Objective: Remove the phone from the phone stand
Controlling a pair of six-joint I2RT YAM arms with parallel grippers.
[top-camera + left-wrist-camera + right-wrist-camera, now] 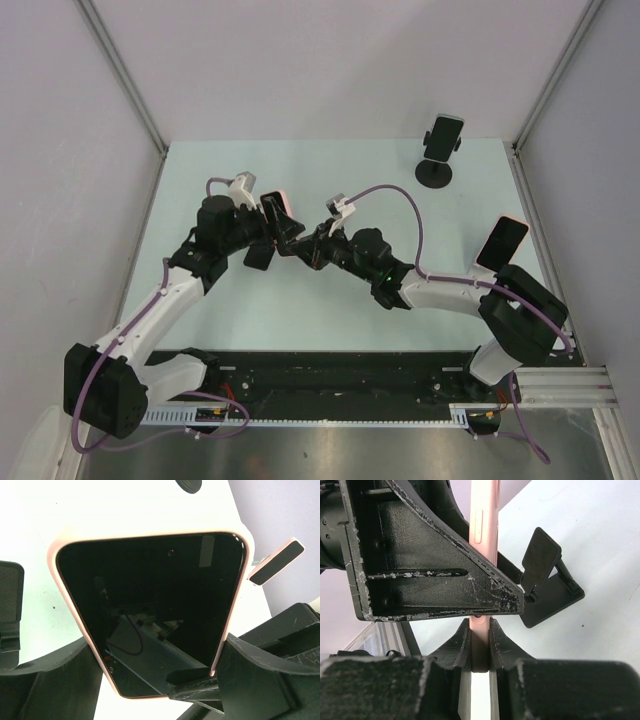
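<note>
With left tool (pixel 157 680) and right tool (pixel 480 650) both clenched on the phone (pixel 150 610) near the stand (pixel 540 560), opposed pulls could have twisted it loose.

My top camera hangs high above the pink-cased, black-screened phone (pixel 283 212), on its near side. It looks steeply down from well back and takes in the whole pale green surface (pixel 330 170). My left wrist camera faces that phone's screen close up, and my right wrist camera sights along its thin edge, just as near. All three views share it.
</note>
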